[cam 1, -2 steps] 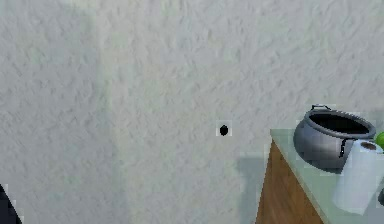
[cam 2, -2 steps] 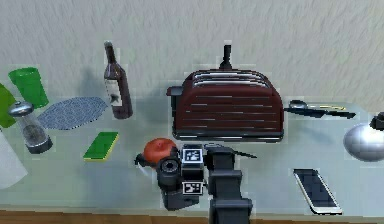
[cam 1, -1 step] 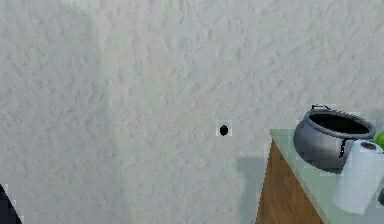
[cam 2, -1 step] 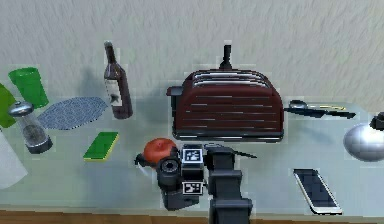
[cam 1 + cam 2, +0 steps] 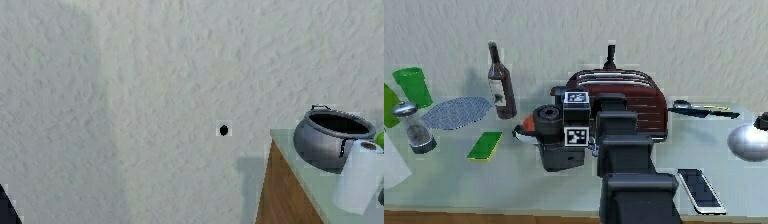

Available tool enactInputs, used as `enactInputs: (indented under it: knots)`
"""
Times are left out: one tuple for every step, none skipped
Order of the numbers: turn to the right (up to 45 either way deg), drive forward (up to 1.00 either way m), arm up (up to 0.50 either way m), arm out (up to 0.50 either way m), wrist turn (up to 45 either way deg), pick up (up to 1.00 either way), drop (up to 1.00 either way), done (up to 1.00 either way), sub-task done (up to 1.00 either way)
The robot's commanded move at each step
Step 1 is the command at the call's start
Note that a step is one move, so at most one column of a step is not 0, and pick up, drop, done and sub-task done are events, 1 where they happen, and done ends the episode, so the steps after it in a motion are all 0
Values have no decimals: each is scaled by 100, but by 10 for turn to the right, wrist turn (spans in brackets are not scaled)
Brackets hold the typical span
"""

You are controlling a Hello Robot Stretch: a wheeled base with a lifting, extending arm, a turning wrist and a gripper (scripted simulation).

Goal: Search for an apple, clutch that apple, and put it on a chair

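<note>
In the arm side view the dark arm [image 5: 632,170] rises from the bottom edge over a pale countertop [image 5: 514,175]. Two white marker squares [image 5: 575,115] stand at its end. Left of them sits the gripper [image 5: 527,124], its dark body pointing toward a wine bottle [image 5: 501,80]. A small orange-brown bit shows at the fingers' end, and I cannot tell whether the gripper holds anything. A red toaster [image 5: 629,95] stands just behind the arm. In the forward view a small green rounded thing [image 5: 380,135] peeks in at the right edge, behind a pot.
On the counter lie a grey-blue plate [image 5: 459,112], a green cup [image 5: 412,85], a dark shaker [image 5: 420,135], a flat green thing [image 5: 485,146] and a phone [image 5: 702,190]. Ahead stands a white wall [image 5: 120,100], with a grey pot [image 5: 335,137] and a paper roll [image 5: 360,175] on the counter corner.
</note>
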Motion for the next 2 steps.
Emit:
enactInputs:
  knots:
    - [0, 0, 0, 0, -450, 0, 0, 0, 0]
    - [0, 0, 0, 0, -450, 0, 0, 0, 0]
